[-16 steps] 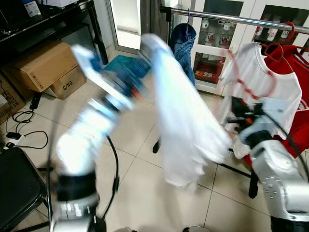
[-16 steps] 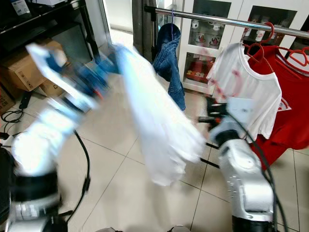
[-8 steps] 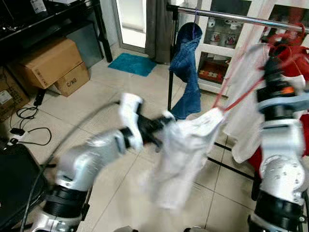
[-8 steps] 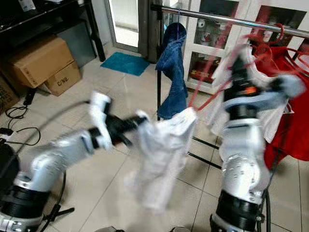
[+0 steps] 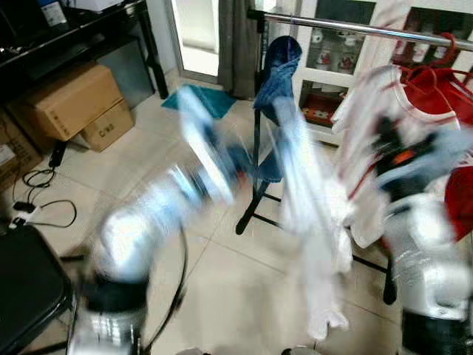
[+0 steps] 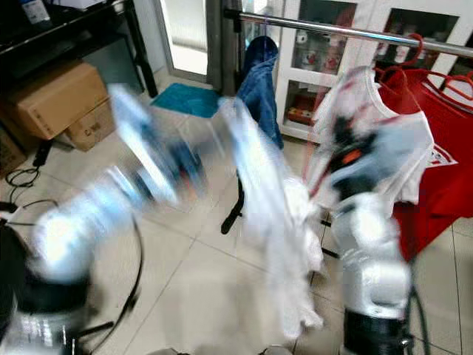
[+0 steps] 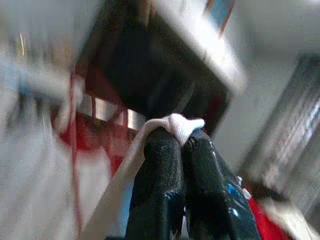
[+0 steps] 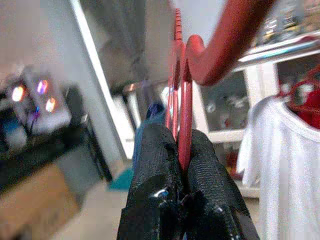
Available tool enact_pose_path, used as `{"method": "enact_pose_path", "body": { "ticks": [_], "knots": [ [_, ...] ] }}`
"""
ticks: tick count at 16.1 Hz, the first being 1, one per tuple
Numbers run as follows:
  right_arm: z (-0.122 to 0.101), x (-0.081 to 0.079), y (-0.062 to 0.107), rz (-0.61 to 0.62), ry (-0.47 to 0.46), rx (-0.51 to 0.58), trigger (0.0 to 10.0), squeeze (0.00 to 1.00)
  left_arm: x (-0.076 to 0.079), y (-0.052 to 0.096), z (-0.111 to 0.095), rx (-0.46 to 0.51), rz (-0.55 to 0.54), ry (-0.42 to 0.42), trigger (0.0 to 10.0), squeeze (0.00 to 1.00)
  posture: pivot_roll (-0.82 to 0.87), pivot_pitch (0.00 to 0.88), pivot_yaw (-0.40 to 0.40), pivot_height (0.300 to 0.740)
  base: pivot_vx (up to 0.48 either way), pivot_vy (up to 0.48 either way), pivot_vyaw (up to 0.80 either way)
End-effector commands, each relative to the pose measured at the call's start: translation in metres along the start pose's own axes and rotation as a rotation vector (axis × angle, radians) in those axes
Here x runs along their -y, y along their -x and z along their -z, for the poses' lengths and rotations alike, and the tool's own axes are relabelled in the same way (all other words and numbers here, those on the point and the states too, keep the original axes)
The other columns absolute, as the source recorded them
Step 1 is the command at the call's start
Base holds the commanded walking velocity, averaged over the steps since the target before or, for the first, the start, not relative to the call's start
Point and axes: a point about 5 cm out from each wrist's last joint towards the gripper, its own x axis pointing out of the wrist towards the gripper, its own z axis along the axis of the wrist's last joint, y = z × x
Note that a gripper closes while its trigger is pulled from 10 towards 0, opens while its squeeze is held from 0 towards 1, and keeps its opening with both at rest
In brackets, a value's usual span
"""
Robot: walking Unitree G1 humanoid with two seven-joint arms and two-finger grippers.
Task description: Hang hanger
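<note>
Swung down since half a second ago, the left arm now reaches lower, and the white shirt (image 5: 314, 222) hangs longer below it, blurred. The hanger (image 8: 186, 95) is red, thin and smooth, with a curved hook; its neck is pinched between the right gripper (image 8: 182, 137)'s closed black fingers, in front of the rail. The shirt is soft, limp cloth; a fold of it is clamped in the left gripper (image 7: 181, 137)'s shut fingers. The rail is a shiny metal bar; jeans (image 5: 277, 78) hang at its left end, a white tee (image 6: 403, 137) and red garments (image 6: 443, 170) at its right. The right arm stands raised below the rail, blurred.
</note>
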Motion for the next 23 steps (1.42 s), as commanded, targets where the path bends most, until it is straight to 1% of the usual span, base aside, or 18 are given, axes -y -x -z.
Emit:
{"method": "enact_pose_path", "body": {
  "ticks": [1,3,5,6,7,8,9,10,11,13,16,17,18,19,20,21,22,23],
  "knots": [
    [0.003,-0.007,0.000,-0.061,0.052,0.006,0.0,0.00,-0.006,0.002,-0.038,0.168,-0.034,-0.009,0.0,0.00,-0.10,0.032,0.081,0.740,0.000,0.000,0.00],
    [0.008,-0.018,-0.002,-0.122,0.051,-0.005,0.0,0.00,-0.012,0.000,-0.059,0.238,-0.085,-0.032,0.0,0.00,-0.10,0.028,0.088,0.740,0.000,0.000,0.00],
    [0.012,-0.031,-0.005,-0.180,0.039,0.001,0.0,0.00,-0.015,-0.001,-0.058,0.232,-0.107,-0.015,0.0,0.00,-0.10,0.026,0.095,0.740,0.000,0.000,0.00],
    [0.012,-0.038,-0.010,-0.171,-0.033,0.017,0.0,0.00,-0.017,-0.003,-0.042,0.145,-0.124,0.006,0.0,0.00,-0.10,0.026,0.095,0.740,0.000,0.000,0.00],
    [0.011,-0.040,-0.017,-0.133,-0.140,0.039,0.0,0.00,-0.014,-0.006,-0.017,0.029,-0.106,0.042,0.0,0.00,-0.10,0.026,0.095,0.740,0.000,0.000,0.00],
    [0.005,-0.039,-0.029,-0.065,-0.311,0.088,0.0,0.00,-0.006,-0.010,0.021,-0.126,-0.082,0.136,0.0,0.00,-0.10,0.030,0.102,0.740,0.000,0.000,0.00],
    [-0.002,-0.037,-0.037,-0.020,-0.425,0.131,0.0,0.00,-0.002,-0.007,0.047,-0.260,-0.081,0.157,0.0,0.00,-0.10,0.029,0.105,0.740,0.000,0.000,0.00],
    [-0.006,-0.035,-0.041,-0.004,-0.462,0.157,0.0,0.00,-0.002,-0.004,0.060,-0.332,-0.092,0.140,0.0,0.00,-0.10,0.029,0.105,0.740,0.000,0.000,0.00],
    [-0.015,-0.030,-0.046,0.022,-0.510,0.199,0.0,0.00,-0.003,0.004,0.073,-0.426,-0.116,0.075,0.0,0.00,-0.10,0.033,0.109,0.740,0.000,0.000,0.00],
    [-0.022,-0.018,-0.046,0.048,-0.441,0.232,0.0,0.00,-0.011,0.018,0.068,-0.435,-0.177,0.031,0.0,0.00,-0.10,0.038,0.107,0.740,0.000,0.000,0.00],
    [-0.026,-0.001,-0.041,0.102,-0.479,0.281,0.0,0.00,-0.014,0.037,0.069,-0.505,-0.209,0.002,0.0,0.00,-0.10,0.040,0.105,0.740,0.000,0.000,0.00],
    [-0.029,0.004,-0.040,0.116,-0.510,0.303,0.0,0.00,-0.018,0.049,0.073,-0.555,-0.242,-0.027,0.0,0.00,-0.10,0.042,0.106,0.740,0.000,0.000,0.00],
    [-0.039,0.018,-0.036,0.153,-0.602,0.365,0.0,0.00,-0.032,0.076,0.074,-0.617,-0.371,-0.105,0.0,0.00,-0.10,0.043,0.106,0.740,0.000,0.000,0.00],
    [-0.049,0.029,-0.034,0.180,-0.667,0.417,0.0,0.00,-0.049,0.093,0.065,-0.602,-0.512,-0.187,0.0,0.00,-0.10,0.043,0.105,0.740,0.000,0.000,0.00],
    [-0.057,0.037,-0.033,0.187,-0.688,0.454,0.0,0.00,-0.069,0.109,0.050,-0.549,-0.695,-0.273,0.0,0.00,-0.10,0.043,0.105,0.740,0.000,0.000,0.00],
    [-0.066,0.041,-0.034,0.166,-0.671,0.475,0.0,0.00,-0.094,0.132,0.028,-0.459,-0.955,-0.343,0.0,0.00,-0.10,0.040,0.101,0.740,0.000,0.000,0.00],
    [-0.074,0.034,-0.038,0.093,-0.606,0.464,0.0,0.00,-0.110,0.157,0.016,-0.462,-1.125,-0.412,0.0,0.00,-0.10,0.039,0.102,0.740,0.000,0.000,0.00],
    [-0.076,0.017,-0.041,0.005,-0.536,0.428,0.0,0.00,-0.112,0.159,0.023,-0.525,-1.086,-0.444,0.0,0.00,-0.11,0.039,0.103,0.740,0.000,0.000,0.00]
  ]
}}
